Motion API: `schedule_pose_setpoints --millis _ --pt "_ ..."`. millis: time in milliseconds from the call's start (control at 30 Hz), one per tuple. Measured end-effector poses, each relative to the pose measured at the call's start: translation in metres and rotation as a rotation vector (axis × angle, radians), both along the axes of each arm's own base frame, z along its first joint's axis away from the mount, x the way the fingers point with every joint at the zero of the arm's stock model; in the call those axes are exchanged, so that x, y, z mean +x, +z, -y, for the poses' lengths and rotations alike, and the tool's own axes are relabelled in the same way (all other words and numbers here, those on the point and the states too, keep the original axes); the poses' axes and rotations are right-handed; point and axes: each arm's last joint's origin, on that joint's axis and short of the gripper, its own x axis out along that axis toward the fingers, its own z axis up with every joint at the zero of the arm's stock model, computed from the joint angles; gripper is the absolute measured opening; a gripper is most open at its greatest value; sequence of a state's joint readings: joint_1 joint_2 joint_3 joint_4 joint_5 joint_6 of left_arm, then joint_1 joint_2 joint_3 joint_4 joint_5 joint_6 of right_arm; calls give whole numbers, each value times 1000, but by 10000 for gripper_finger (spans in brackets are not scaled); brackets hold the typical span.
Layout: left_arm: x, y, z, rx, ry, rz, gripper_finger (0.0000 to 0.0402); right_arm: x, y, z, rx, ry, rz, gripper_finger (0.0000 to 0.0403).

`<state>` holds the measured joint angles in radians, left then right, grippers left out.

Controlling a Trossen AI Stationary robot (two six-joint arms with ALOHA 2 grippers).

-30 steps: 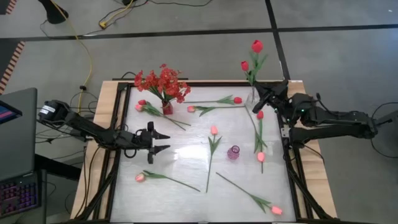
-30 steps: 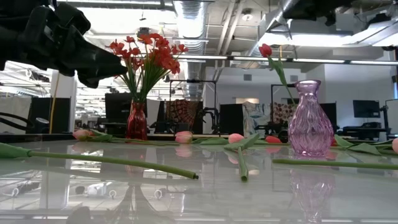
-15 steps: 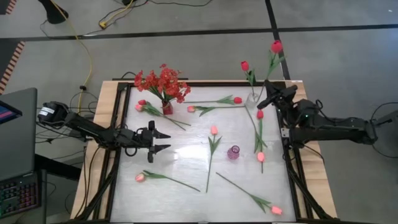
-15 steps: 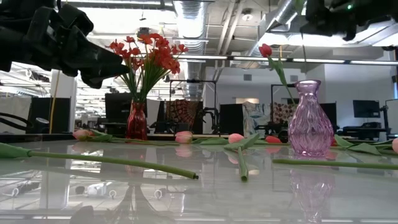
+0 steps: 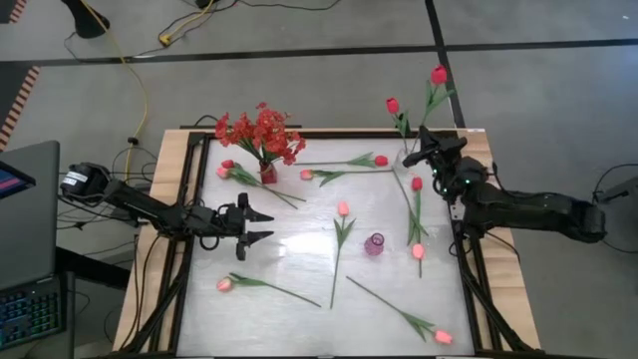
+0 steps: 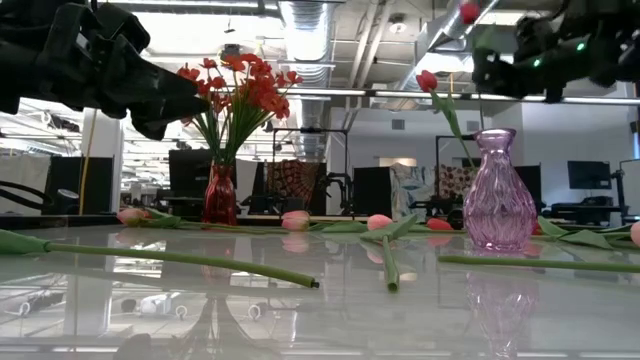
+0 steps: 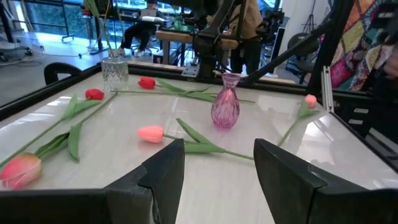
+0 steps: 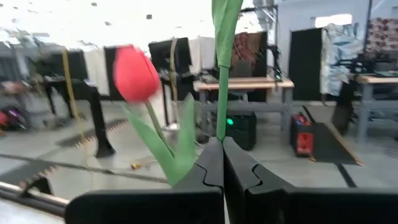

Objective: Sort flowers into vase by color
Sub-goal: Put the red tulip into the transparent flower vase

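High view, right gripper: pinching a red tulip stem above the clear vase.
Risk: stem missing the vase mouth — tulip slipping sideways.
Left gripper: waiting, fingers apart, empty.

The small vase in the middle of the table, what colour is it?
Purple glass, clearest in the low view.

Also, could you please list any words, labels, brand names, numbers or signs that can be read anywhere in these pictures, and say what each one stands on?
None: no view shows readable text.
The laptop at the table's left edge has a lit screen, but nothing on it can be made out.
The purple vase, red vase and clear glass vase carry no labels.
The monitors in the room behind the table are too far off to read.
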<state>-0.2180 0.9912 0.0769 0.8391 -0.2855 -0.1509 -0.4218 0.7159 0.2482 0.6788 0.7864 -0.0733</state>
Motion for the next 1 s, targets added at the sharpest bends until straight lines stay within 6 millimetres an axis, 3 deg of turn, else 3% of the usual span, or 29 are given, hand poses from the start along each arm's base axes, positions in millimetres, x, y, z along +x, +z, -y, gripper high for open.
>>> schedule_pose_setpoints --millis 500,1000 --pt "0 0 0 -3 -13 -2 180 12 -17 15 32 -47 -88 18" --pt "0 0 0 -19 -14 -1 180 10 -15 24 -6 -105 -79 19"
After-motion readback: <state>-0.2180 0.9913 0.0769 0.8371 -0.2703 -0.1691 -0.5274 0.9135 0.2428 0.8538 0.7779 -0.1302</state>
